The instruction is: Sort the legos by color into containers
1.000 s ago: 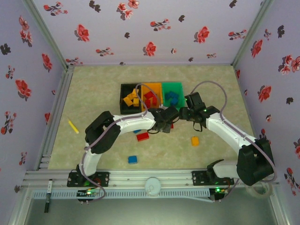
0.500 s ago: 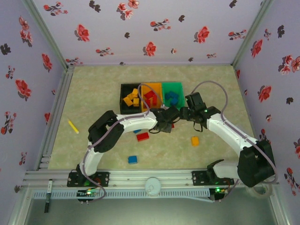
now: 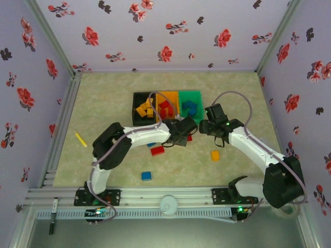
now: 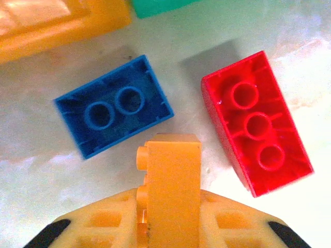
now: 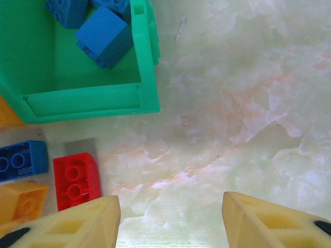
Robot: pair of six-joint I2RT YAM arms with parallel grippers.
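Left gripper [image 4: 169, 217]: pinching an orange brick [image 4: 173, 175] by its sides, low over the table [image 4: 41, 170], just in front of the bins.
Under left gripper: a blue brick [image 4: 114, 106] and a red brick [image 4: 256, 121] lie on the table, hollow side up, close together but apart.
Right gripper [image 5: 170, 219]: fingers [image 5: 77, 222] spread wide with nothing between them, over bare table beside the near corner of the green bin [image 5: 77, 98].
Green bin: blue pieces [image 5: 103, 33] inside.
Orange bin [image 3: 170, 94]: middle of the row, red pieces inside.
Black bin [image 3: 135, 109]: left end of the row, orange-yellow pieces inside.
Loose on table, nearer the arm bases: second red brick [image 3: 158, 150], second blue brick [image 3: 147, 175], second orange brick [image 3: 215, 155], all well apart.
Other: yellow stick [image 3: 81, 139] near the left wall.
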